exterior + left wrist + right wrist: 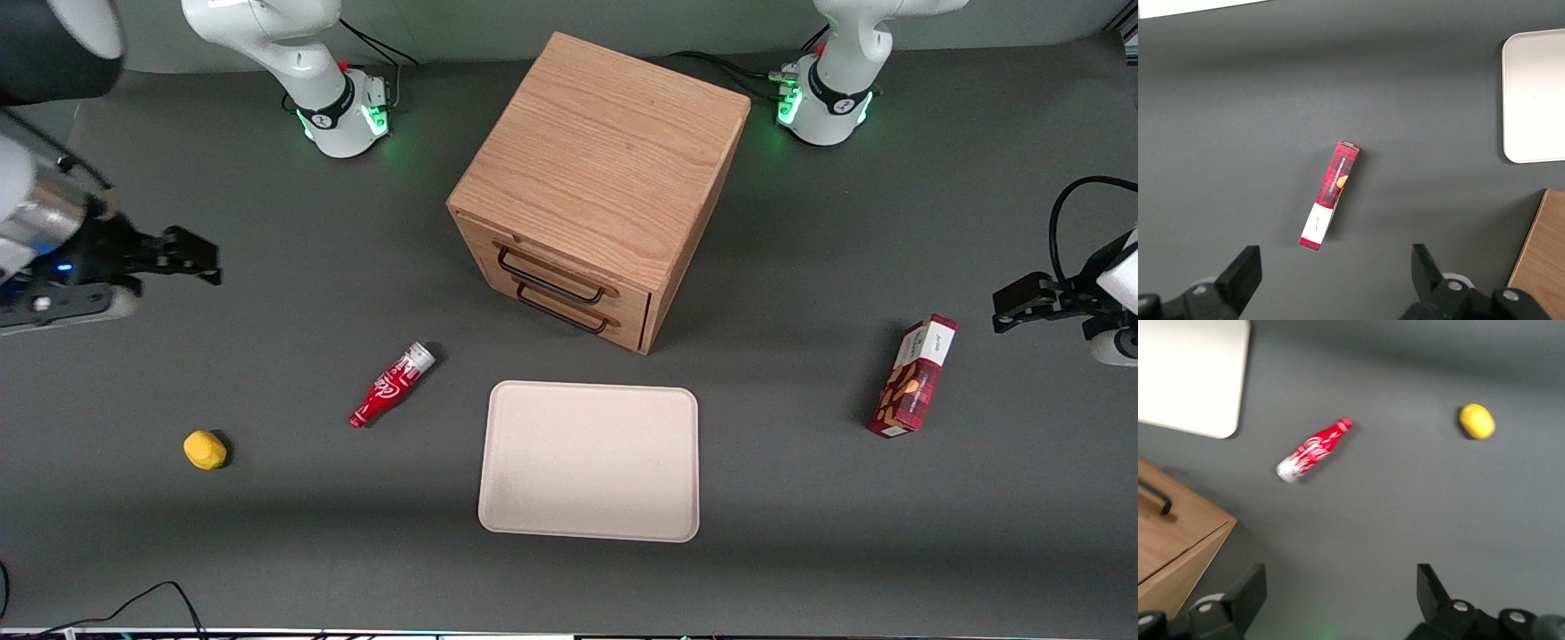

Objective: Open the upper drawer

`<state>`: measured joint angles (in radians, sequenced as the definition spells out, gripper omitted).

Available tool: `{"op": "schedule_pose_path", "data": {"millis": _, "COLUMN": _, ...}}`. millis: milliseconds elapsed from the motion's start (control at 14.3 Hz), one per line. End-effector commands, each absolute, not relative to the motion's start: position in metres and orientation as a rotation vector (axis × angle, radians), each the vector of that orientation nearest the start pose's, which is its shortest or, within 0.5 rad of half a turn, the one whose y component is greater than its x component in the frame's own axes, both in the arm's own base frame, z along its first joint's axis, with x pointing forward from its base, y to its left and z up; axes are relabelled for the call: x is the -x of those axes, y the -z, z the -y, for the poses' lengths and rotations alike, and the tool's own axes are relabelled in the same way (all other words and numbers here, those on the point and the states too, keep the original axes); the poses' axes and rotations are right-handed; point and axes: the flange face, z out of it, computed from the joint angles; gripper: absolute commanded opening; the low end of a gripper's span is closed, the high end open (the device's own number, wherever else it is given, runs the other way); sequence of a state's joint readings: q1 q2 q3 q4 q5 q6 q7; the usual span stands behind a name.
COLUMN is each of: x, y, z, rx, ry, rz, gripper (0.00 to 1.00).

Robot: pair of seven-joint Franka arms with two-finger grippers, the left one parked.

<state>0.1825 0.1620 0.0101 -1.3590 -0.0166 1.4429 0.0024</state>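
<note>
The upper drawer (pixel 551 271) sits shut at the top of the wooden cabinet (pixel 605 169) in the middle of the desk (pixel 978 533), its black bar handle (pixel 548 276) just above the lower drawer's (pixel 562 311) matching one. The hand (pixel 191 258) hovers well away toward the working arm's end, released, fingers spread and empty. The two handles are close and alike, so a low reach could likely hook the wrong one; the cabinet might also slide. The red bottle (pixel 391 386) carries white script, probably Coca-Cola; the plaid box's (pixel 914 376) print is unreadable.
</note>
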Motion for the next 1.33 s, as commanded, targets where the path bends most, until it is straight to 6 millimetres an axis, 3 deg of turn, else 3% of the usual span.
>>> {"op": "schedule_pose_path", "data": {"millis": 0, "x": -0.565, "y": -0.624, "z": -0.171, "rx": 3.115, "ry": -0.154, "rz": 0.472, "gripper": 1.00}}
{"op": "schedule_pose_path", "data": {"millis": 140, "x": -0.556, "y": -0.617, "z": -0.211, "rx": 3.091, "ry": -0.170, "rz": 0.575, "gripper": 1.00}}
{"op": "schedule_pose_path", "data": {"millis": 420, "x": -0.557, "y": -0.607, "z": -0.262, "rx": 2.958, "ry": -0.191, "rz": 0.668, "gripper": 1.00}}
{"op": "schedule_pose_path", "data": {"millis": 770, "x": -0.559, "y": -0.579, "z": -0.325, "rx": 2.870, "ry": -0.184, "rz": 0.798, "gripper": 1.00}}
{"op": "schedule_pose_path", "data": {"millis": 980, "x": -0.569, "y": -0.556, "z": -0.348, "rx": 2.801, "ry": -0.124, "rz": 0.940, "gripper": 1.00}}
{"op": "schedule_pose_path", "data": {"millis": 1260, "x": -0.589, "y": -0.510, "z": -0.361, "rx": 2.571, "ry": -0.116, "rz": 1.169, "gripper": 1.00}}
